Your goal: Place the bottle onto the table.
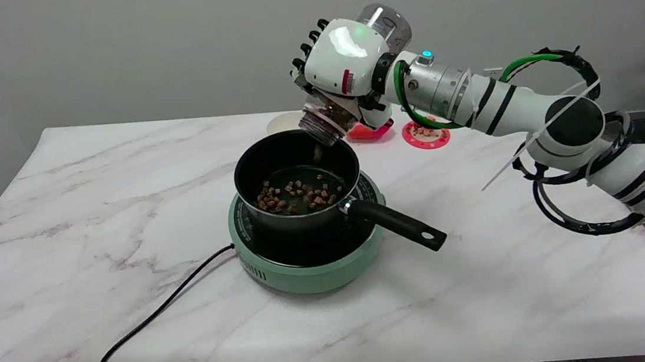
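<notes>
Gripping tilted bottle (329, 122): robot hand (340, 61)

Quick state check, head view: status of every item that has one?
right hand: holds the bottle, tipped mouth-down over the pot
bottle: uncapped, tilted, brown pieces near its mouth
pot: upright on the cooker, brown pieces inside, handle pointing to the picture's lower right
cooker: flat on the table, cable attached; on or off cannot be told
red lid: lying flat on the table, behind the arm

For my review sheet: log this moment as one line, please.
right hand grips bottle | bottle tilted mouth-down over pot | brown bits in pot | pot on green cooker | bottle not yet on table
</notes>
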### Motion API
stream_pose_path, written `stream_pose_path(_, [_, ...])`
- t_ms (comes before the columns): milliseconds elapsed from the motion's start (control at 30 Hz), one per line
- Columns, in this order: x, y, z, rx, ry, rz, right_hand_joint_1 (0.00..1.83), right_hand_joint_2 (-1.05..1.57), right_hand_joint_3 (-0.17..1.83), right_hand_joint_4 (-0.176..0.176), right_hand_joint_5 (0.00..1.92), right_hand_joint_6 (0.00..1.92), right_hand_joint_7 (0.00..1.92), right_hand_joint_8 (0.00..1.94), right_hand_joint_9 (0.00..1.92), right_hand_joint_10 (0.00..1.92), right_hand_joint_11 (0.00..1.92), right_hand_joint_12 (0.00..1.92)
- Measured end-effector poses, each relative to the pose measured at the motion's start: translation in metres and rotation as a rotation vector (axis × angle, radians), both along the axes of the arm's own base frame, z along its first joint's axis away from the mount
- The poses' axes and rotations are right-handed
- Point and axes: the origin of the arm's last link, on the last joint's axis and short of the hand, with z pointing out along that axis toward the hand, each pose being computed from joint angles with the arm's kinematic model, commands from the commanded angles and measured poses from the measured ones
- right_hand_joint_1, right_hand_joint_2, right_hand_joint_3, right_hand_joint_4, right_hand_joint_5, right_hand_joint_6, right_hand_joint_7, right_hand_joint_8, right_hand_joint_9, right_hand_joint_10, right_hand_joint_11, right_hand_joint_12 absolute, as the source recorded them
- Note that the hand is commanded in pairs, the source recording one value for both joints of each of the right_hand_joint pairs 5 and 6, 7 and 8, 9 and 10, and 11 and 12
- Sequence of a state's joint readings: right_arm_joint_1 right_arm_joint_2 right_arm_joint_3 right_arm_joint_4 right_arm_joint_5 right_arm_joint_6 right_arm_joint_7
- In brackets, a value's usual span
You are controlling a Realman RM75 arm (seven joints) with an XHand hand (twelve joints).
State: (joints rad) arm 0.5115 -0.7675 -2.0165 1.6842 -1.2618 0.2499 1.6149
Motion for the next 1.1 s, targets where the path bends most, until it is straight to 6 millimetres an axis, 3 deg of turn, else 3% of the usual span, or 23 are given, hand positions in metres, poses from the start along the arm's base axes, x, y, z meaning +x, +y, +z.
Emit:
stream_pose_path(400, [0.004, 0.002, 0.008, -0.020, -0.257, -0.082, 1.63, 0.25, 1.30, 0.000, 1.65, 1.65, 1.57, 1.57, 1.35, 1.35, 1.14, 1.14])
stream_pose_path(633, [0.009, 0.004, 0.024, -0.039, -0.489, -0.158, 1.63, 0.26, 1.28, 0.000, 1.66, 1.66, 1.57, 1.57, 1.35, 1.35, 1.14, 1.14])
stream_pose_path(833, [0.009, 0.008, 0.055, -0.086, -0.722, -0.220, 1.63, 0.35, 1.19, 0.000, 1.68, 1.68, 1.59, 1.59, 1.37, 1.37, 1.16, 1.16])
stream_pose_path(1100, [-0.010, 0.019, 0.104, -0.151, -1.046, -0.317, 1.63, 0.52, 1.04, 0.000, 1.74, 1.74, 1.63, 1.63, 1.42, 1.42, 1.20, 1.20])
